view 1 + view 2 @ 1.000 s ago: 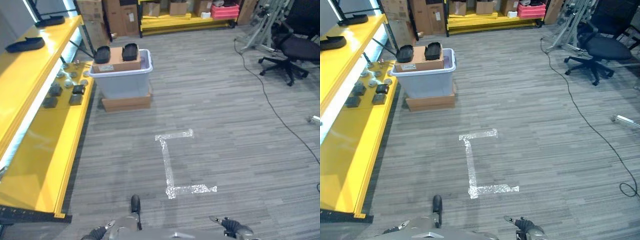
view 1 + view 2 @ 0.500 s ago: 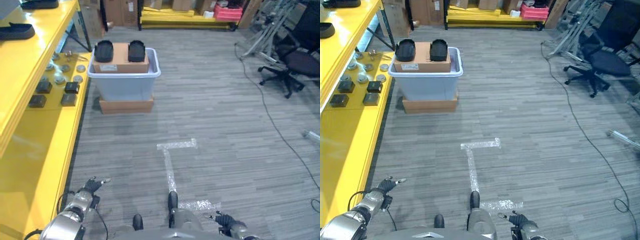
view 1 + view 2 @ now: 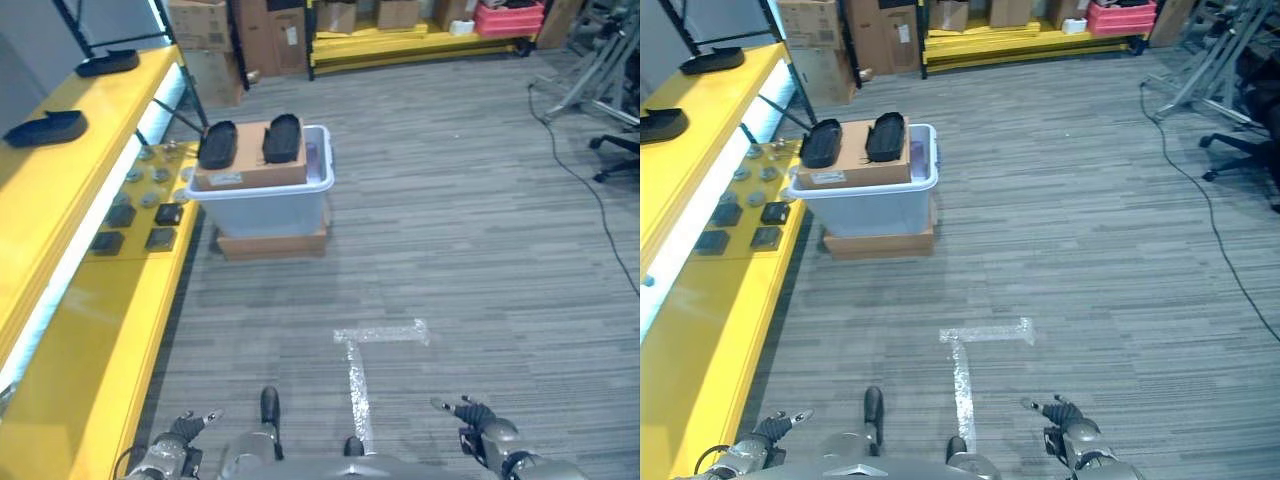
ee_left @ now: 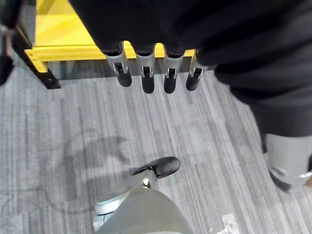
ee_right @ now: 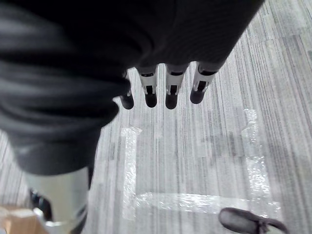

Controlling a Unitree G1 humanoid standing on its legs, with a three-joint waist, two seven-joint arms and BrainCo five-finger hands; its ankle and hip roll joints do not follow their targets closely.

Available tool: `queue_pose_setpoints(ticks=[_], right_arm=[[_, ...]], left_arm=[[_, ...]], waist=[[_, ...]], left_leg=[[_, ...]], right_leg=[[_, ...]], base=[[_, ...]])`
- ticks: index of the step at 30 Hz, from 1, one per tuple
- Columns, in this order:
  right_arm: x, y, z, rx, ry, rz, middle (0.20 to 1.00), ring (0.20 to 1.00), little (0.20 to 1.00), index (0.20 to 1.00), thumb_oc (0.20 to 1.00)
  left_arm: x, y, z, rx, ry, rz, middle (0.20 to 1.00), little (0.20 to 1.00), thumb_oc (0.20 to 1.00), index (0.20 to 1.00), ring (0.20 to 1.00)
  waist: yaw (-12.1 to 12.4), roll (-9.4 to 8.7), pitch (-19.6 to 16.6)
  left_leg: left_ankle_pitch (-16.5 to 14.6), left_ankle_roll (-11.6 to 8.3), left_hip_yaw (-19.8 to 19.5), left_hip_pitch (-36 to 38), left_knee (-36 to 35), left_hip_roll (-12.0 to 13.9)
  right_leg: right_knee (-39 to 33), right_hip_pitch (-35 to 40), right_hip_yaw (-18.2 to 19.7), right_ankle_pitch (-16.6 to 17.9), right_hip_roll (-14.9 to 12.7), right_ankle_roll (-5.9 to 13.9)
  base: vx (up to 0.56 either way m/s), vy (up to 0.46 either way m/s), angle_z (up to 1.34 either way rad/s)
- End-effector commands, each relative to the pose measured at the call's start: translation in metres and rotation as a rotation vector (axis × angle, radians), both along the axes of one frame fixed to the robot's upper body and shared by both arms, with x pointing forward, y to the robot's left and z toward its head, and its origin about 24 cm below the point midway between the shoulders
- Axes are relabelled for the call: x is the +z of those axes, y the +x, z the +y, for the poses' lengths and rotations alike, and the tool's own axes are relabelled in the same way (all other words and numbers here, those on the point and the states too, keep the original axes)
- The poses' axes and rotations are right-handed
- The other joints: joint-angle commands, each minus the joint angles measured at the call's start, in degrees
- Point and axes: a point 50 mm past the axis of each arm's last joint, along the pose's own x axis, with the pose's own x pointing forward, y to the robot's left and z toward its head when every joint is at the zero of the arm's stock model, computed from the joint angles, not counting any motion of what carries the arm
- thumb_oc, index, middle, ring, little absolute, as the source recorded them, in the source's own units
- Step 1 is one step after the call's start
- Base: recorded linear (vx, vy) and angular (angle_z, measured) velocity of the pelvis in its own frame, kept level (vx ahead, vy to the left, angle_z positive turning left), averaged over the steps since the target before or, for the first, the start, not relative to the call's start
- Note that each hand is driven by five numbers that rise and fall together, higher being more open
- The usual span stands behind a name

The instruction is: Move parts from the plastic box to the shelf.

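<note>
Fingers (image 4: 147, 78) of both hands hang straight, empty, well apart from plastic box (image 3: 262, 195).

Plastic box (image 3: 262, 201) right of shelf (image 3: 70, 270); cardboard box (image 3: 250, 168) on top.

Both eye views look down from the head over the same floor (image 3: 450, 230); wrist views face it close.
</note>
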Motion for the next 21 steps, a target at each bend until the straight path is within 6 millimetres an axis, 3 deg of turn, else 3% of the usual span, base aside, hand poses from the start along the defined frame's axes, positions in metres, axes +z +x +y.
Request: queue_pose_setpoints(ticks=[1, 3, 5, 7, 8, 9, 11, 12, 16, 17, 18, 19, 21], right_arm=[[0.001, -0.011, -0.012, -0.06, -0.014, -0.013, 1.0, 1.0, 1.0, 1.0, 1.0], [-0.002, -0.012, -0.005, -0.106, 0.018, -0.027, 1.0, 1.0, 1.0, 1.0, 1.0], [-0.007, -0.01, 0.008, -0.139, 0.081, -0.058, 1.0, 1.0, 1.0, 1.0, 1.0], [-0.009, -0.012, 0.01, -0.13, 0.079, -0.043, 1.0, 1.0, 1.0, 1.0, 1.0], [-0.012, -0.015, 0.016, -0.132, 0.102, -0.032, 1.0, 1.0, 1.0, 1.0, 1.0], [-0.012, -0.015, 0.017, -0.132, 0.102, -0.032, 1.0, 1.0, 1.0, 1.0, 1.0], [-0.016, -0.023, 0.019, -0.131, 0.114, -0.005, 1.0, 1.0, 1.0, 1.0, 1.0], [-0.019, -0.031, 0.019, -0.134, 0.11, 0.022, 1.0, 1.0, 1.0, 1.0, 1.0], [-0.022, -0.041, 0.018, -0.147, 0.106, 0.064, 1.0, 1.0, 1.0, 1.0, 1.0], [-0.025, -0.05, 0.018, -0.156, 0.11, 0.089, 1.0, 1.0, 1.0, 1.0, 1.0], [-0.029, -0.063, 0.019, -0.171, 0.116, 0.13, 1.0, 1.0, 1.0, 1.0, 1.0], [-0.029, -0.063, 0.019, -0.171, 0.116, 0.13, 1.0, 1.0, 1.0, 1.0, 1.0], [-0.026, -0.064, 0.013, -0.166, 0.1, 0.131, 1.0, 1.0, 1.0, 1.0, 1.0]], left_arm=[[0.007, 0.02, 0.006, 0.005, 0.028, -0.042, 1.0, 1.0, 1.0, 1.0, 1.0], [0.002, 0.007, 0.003, 0.008, 0.019, 0.009, 1.0, 1.0, 1.0, 1.0, 1.0], [0.001, 0.008, -0.001, -0.016, 0.019, 0.013, 1.0, 1.0, 1.0, 1.0, 1.0], [0.001, 0.009, -0.002, -0.024, 0.018, 0.01, 1.0, 1.0, 1.0, 1.0, 1.0], [0.002, 0.013, -0.003, -0.032, 0.019, 0.0, 1.0, 1.0, 1.0, 1.0, 1.0], [0.002, 0.013, -0.003, -0.032, 0.019, 0.0, 1.0, 1.0, 1.0, 1.0, 1.0], [0.003, 0.017, -0.005, -0.041, 0.015, -0.008, 1.0, 1.0, 1.0, 1.0, 1.0], [0.004, 0.023, -0.007, -0.056, 0.013, -0.022, 1.0, 1.0, 1.0, 1.0, 1.0], [0.007, 0.031, -0.007, -0.065, 0.021, -0.044, 1.0, 1.0, 1.0, 1.0, 1.0], [0.007, 0.03, -0.008, -0.072, 0.02, -0.04, 1.0, 1.0, 1.0, 1.0, 1.0], [0.005, 0.028, -0.01, -0.066, 0.015, -0.036, 1.0, 1.0, 1.0, 1.0, 1.0], [0.005, 0.027, -0.01, -0.066, 0.015, -0.036, 1.0, 1.0, 1.0, 1.0, 1.0], [0.005, 0.03, -0.016, -0.036, -0.016, -0.061, 1.0, 1.0, 1.0, 1.0, 1.0]], waist=[[0.31, 0.02, -1.1], [0.27, -0.54, -1.76], [-1.52, 0.73, -1.02], [-1.87, 1.16, -0.88], [-2.03, 1.18, -0.62], [-2.15, 1.14, -0.46], [-2.55, 1.0, -0.38], [-3.25, 0.35, -0.56], [-4.85, 0.24, -0.68], [-5.74, 0.05, -1.05], [-5.75, -0.13, -1.91], [-5.84, -0.11, -1.92], [-5.18, -0.15, -1.28]], left_leg=[[-4.07, -0.02, -0.34, 2.62, 6.36, -1.22], [-6.48, 1.94, -0.05, 5.29, 6.82, -2.5], [-7.23, 3.71, -0.12, 8.6, 5.41, -2.57], [-7.71, 4.14, -0.02, 9.97, 4.36, -2.73], [-8.29, 4.02, 0.3, 12.19, 2.36, -2.76], [-8.29, 4.0, 0.18, 12.45, 2.24, -2.79], [-9.22, 3.36, -0.16, 13.79, 1.84, -2.79], [-10.51, 2.63, -0.72, 14.86, 1.75, -3.22], [-11.98, 1.43, -1.31, 17.43, 0.91, -2.05], [-12.95, 1.11, -2.11, 17.83, 1.4, -1.73], [-14.19, 0.05, -2.94, 17.48, 6.97, -0.99], [-14.3, 0.03, -3.03, 17.38, 7.15, -0.95], [-11.68, -1.65, -4.02, 13.74, 17.25, -1.66]], right_leg=[[7.58, 0.99, -1.71, -3.03, -6.32, 6.88], [16.16, -1.16, -0.48, -1.06, -7.52, 8.53], [29.13, -7.56, 2.92, 2.75, -6.68, 9.52], [31.71, -9.75, 2.85, 3.32, -6.88, 9.54], [29.42, -11.78, 0.26, 2.88, -8.51, 9.12], [29.41, -11.49, 0.13, 2.77, -8.56, 9.12], [20.64, -11.04, -3.06, 2.0, -9.44, 8.28], [11.6, -11.66, -3.01, 3.36, -8.9, 8.22], [5.33, -14.2, -0.01, 6.32, -7.81, 8.6], [5.93, -14.09, 2.21, 5.74, -6.86, 8.41], [6.18, -12.08, 1.59, 4.98, -6.29, 6.79], [6.16, -12.04, 1.49, 4.97, -6.27, 6.78], [5.15, -9.53, -0.48, 4.45, -6.6, 5.69]], base=[[0.29, 0.15, -1.07], [0.32, 0.221, -0.4], [0.25, 0.244, -0.02], [0.19, 0.109, 0.07], [0.24, 0.087, 0.12], [0.25, 0.015, 0.02], [0.29, -0.094, 0.08], [0.3, -0.126, 0.26], [0.29, -0.154, 0.28], [0.48, -0.414, 0.45], [0.37, -0.348, 0.63], [0.32, -0.333, 0.86], [0.13, -0.185, 0.67]])
